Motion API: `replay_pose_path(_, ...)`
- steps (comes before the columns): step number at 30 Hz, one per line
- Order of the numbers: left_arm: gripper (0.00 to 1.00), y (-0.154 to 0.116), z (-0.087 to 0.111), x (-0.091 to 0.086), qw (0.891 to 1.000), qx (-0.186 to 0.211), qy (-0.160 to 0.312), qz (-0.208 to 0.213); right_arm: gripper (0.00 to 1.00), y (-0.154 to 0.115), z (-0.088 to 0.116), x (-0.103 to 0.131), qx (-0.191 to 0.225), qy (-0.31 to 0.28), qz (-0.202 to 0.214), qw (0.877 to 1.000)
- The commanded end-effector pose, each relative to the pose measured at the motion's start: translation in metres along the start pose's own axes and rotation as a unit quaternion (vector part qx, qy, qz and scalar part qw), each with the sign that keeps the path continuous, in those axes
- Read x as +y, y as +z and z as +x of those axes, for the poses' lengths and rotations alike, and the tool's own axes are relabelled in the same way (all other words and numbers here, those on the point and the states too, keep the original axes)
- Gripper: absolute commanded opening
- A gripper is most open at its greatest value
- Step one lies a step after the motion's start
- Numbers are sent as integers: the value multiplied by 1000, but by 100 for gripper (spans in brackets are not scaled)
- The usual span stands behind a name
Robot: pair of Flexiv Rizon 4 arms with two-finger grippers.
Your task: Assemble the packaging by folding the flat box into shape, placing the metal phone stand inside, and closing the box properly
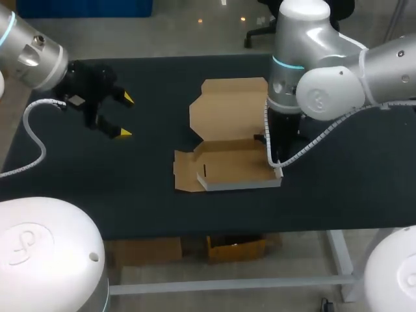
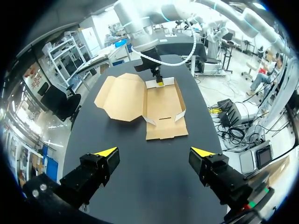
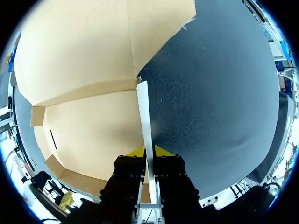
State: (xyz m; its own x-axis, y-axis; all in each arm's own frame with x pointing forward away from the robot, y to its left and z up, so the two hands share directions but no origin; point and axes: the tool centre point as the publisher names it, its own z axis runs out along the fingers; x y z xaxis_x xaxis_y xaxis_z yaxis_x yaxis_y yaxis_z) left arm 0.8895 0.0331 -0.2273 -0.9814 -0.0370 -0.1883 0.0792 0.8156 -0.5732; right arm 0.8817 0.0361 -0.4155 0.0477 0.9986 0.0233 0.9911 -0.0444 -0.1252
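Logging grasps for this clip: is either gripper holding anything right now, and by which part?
The right gripper is shut on the cardboard box, pinching its upright side wall. The left gripper is open and holds nothing.

I am in a robotics lab, at a test bench rather than in a home or a shop. My left arm [image 1: 32, 55] and my right arm [image 1: 325, 84] are grey-and-white industrial machines. Each trails a white ribbed cable [image 1: 36, 140] and ends in a black, yellow-tipped hand, the left hand [image 1: 125, 115] and the right hand [image 3: 149, 151]. The matte black tabletop [image 1: 364, 188] sits on a plain white metal frame [image 1: 338, 250] and carries a half-folded cardboard box [image 1: 227, 166].
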Motion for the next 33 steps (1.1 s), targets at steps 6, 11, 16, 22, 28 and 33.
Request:
replay_pose_path(6, 100, 0, 0, 0, 1000, 0, 0, -1, 10, 4, -3, -3, 0, 7, -34, 999)
replay_pose_path(11, 100, 0, 0, 0, 1000, 0, 0, -1, 11, 5, -3, -1, 0, 10, -46, 999)
replay_pose_path(16, 100, 0, 0, 0, 1000, 0, 0, -1, 9, 5, -2, 2, 0, 13, -58, 998)
replay_pose_path(22, 100, 0, 0, 0, 1000, 0, 0, -1, 5, 4, -1, 4, -1, 16, -72, 997)
replay_pose_path(28, 100, 0, 0, 0, 1000, 0, 0, -1, 7, 5, 0, 6, 2, 17, -81, 997)
replay_pose_path(33, 100, 0, 0, 0, 1000, 0, 0, -1, 10, 7, 1, 8, 8, 17, -84, 996)
